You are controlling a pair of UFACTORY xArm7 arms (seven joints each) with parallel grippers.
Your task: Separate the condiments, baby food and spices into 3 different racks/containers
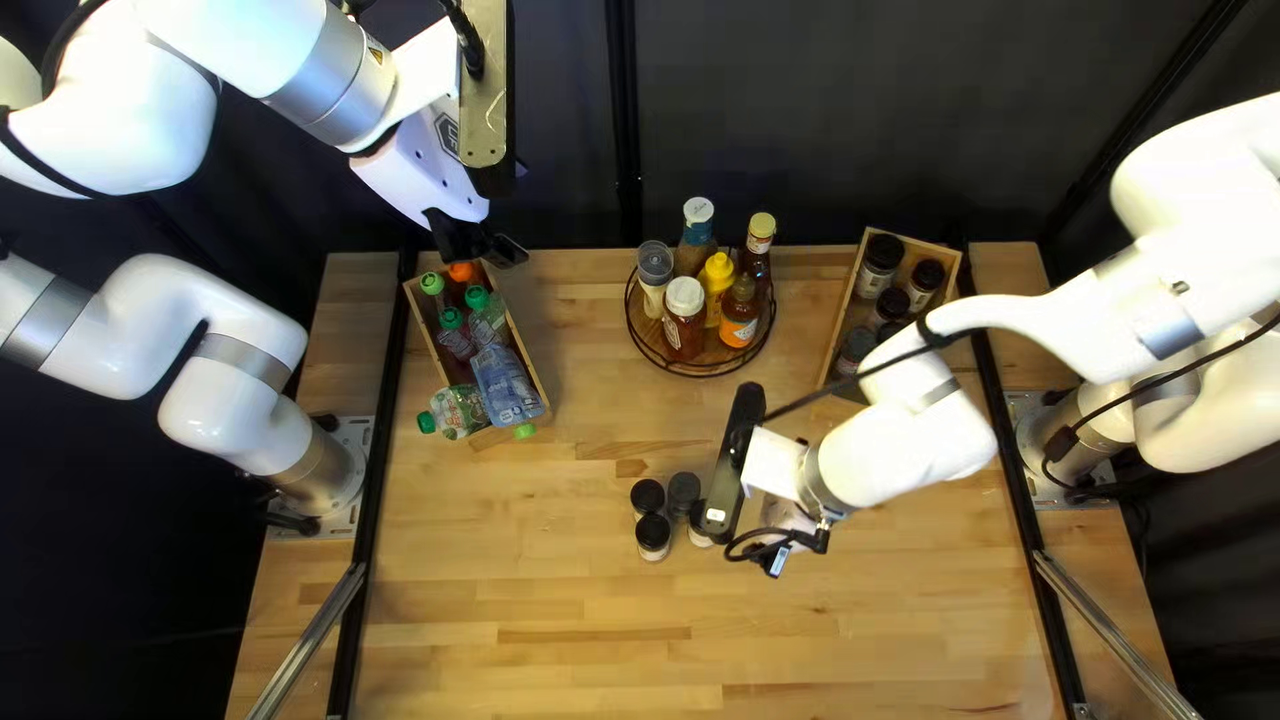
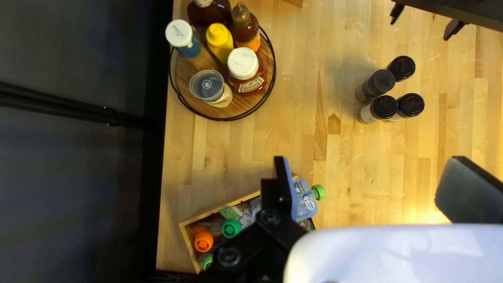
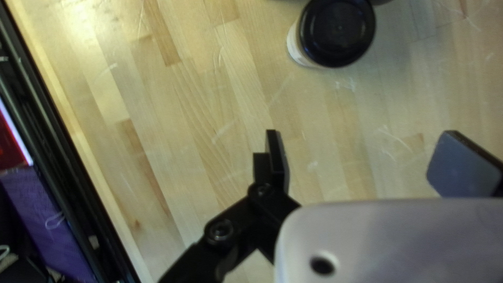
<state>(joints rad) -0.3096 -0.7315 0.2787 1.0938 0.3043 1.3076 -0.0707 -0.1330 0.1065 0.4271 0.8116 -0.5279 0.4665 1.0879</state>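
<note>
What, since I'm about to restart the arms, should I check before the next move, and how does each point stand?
1. Right gripper open and empty: ok.
2. Left gripper open and empty: ok.
3. Condiments on the round rack: ok.
4. Baby food fully inside its box: not ok, one pouch pokes out over the edge.
5. Spice jars all boxed: not ok, four stand loose.
6. Room in the spice box for those four: cannot tell, the right arm hides part of it.
</note>
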